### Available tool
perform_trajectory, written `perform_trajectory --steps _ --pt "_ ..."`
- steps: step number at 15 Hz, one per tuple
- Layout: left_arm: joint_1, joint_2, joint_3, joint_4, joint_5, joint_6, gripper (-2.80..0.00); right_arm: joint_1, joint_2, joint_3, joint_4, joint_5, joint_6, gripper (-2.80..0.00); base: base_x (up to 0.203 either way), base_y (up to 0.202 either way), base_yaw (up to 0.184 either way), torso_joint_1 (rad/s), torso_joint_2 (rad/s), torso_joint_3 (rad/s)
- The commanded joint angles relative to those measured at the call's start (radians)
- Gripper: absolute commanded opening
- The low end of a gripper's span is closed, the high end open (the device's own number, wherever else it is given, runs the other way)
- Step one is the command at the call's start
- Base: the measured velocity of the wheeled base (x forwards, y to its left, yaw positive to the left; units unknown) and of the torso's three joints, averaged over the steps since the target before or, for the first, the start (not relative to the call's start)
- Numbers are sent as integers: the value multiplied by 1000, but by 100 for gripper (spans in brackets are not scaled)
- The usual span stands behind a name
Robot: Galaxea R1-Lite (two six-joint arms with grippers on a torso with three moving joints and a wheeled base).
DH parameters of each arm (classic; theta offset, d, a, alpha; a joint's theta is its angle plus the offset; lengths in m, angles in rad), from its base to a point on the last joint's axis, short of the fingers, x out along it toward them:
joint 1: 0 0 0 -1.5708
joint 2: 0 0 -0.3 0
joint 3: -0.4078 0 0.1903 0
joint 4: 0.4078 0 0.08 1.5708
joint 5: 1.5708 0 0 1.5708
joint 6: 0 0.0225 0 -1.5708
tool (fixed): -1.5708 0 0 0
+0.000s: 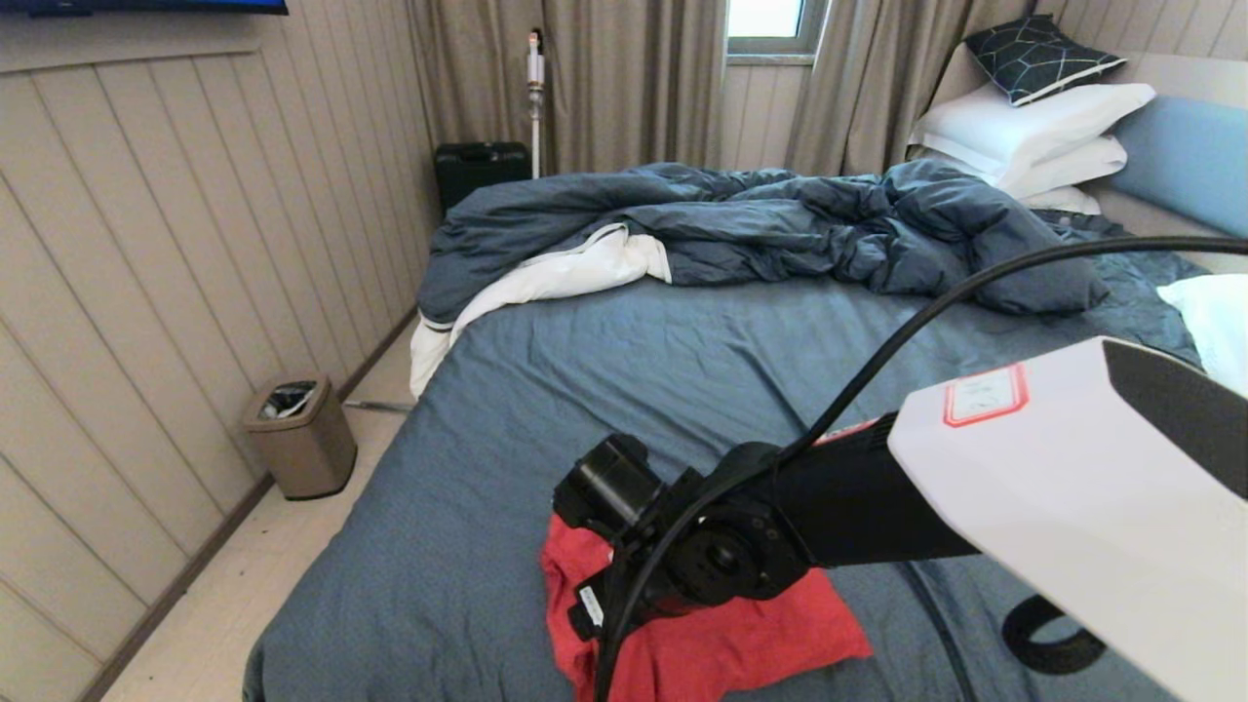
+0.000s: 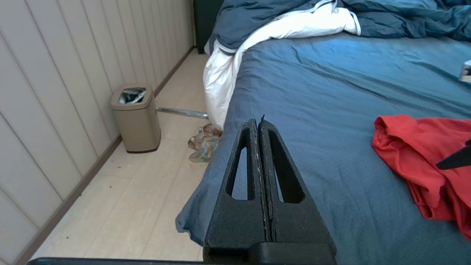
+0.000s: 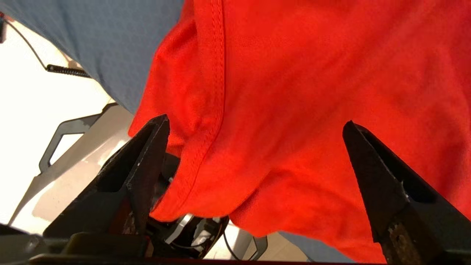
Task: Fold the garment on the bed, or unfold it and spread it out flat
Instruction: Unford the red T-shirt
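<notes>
Head view: unreadable red-bordered arm label (image 1: 985,395)

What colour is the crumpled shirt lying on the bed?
Red crumpled shirt, clearest in the right wrist view.

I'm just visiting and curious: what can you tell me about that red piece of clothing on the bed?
The red T-shirt is soft knit cloth with stitched hems, lying bunched and creased on the slate-blue sheet near the bed's front edge. No print shows. The right hand hangs over it, fingers spread wide either side of a fold; whether they touch it is unclear.
</notes>
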Motion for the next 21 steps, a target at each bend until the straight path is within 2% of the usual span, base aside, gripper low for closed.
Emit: perform_trajectory --steps 1,8,9,17,21 --pt "1 1 0 -1 1 0 -280 4 24 -15 2 -11 2 0 0 0 0 0 0 0" --pt "1 1 0 -1 0 0 -280 8 49 -38 3 -17 6 0 0 0 0 0 0 0" --pt "-1 1 0 -1 0 0 -280 8 49 -39 3 -21 6 -280 0 0 0 0 0 0" --pt "0 1 0 -1 0 0 -280 9 68 -42 5 -33 6 -280 0 0 0 0 0 0" --pt "1 1 0 -1 0 0 -280 -4 -6 -9 6 -35 8 -280 0 0 0 0 0 0"
